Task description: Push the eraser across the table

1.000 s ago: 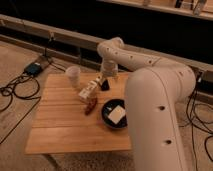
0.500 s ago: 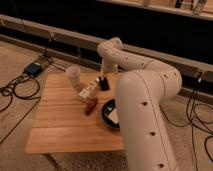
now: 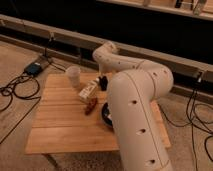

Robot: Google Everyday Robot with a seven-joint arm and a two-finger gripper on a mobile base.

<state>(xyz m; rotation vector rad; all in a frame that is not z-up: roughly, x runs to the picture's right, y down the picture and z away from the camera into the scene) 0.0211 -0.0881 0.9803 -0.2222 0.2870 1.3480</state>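
The table (image 3: pixel 60 125) has a light wooden plank top and fills the lower left of the camera view. My white arm (image 3: pixel 137 110) sweeps from the lower right up and over to the table's far edge. Its white gripper (image 3: pixel 103 83) hangs low there, just right of a white-and-tan little box (image 3: pixel 88 91). I can make out the black eraser on the table beside the box; it is in plain view. A slim reddish-brown piece (image 3: pixel 91 105) lies in front of the box.
A pale cup (image 3: pixel 73 76) stands near the far left of the table. A black bowl (image 3: pixel 105 114) is mostly covered by my arm. Cables (image 3: pixel 15 92) and a small device (image 3: pixel 34 68) lie on the floor at left, more cables (image 3: pixel 197 107) at right.
My arm has swung further across the right side of the table, covering most of the black bowl. The gripper stays near the box at the far edge.
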